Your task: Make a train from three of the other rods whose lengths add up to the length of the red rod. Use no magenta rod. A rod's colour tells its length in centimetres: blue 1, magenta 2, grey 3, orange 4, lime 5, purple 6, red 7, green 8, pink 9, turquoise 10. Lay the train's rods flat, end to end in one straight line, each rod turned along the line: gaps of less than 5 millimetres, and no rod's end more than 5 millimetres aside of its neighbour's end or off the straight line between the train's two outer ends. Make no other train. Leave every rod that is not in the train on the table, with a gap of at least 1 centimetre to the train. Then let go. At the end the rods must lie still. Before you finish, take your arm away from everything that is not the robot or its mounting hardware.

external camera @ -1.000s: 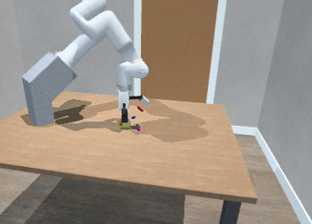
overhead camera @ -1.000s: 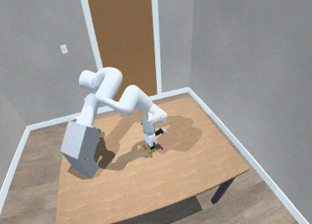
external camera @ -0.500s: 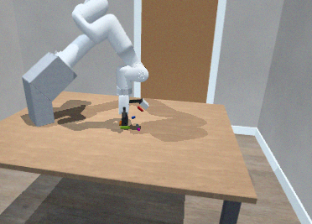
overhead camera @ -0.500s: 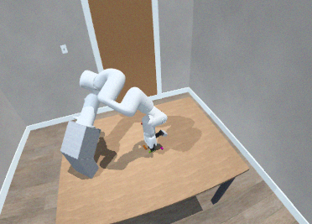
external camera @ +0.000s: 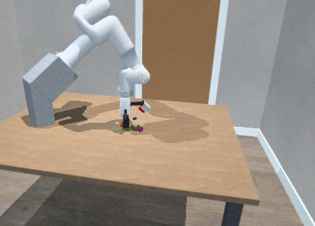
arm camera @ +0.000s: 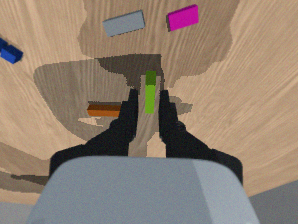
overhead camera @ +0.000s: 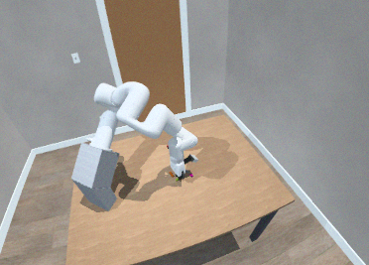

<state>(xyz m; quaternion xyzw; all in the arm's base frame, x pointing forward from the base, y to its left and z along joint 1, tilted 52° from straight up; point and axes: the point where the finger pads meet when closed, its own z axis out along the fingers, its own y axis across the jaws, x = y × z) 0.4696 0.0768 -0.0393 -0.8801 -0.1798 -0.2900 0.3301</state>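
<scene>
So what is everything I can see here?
Wooden table: one, brown, on the floor
Lime rod: one, between the fingertips, touching neither
Orange rod: one, left of lime in wrist view
Blue rods: two short, wrist view's left edge
Grey rod, magenta rod: one each, wrist view's top
Red rod: one, table
Door: one, brown, behind
Wall plate: one, white
Arm: one, white, grey base
Gripper: one, black fingers, partly open
</scene>
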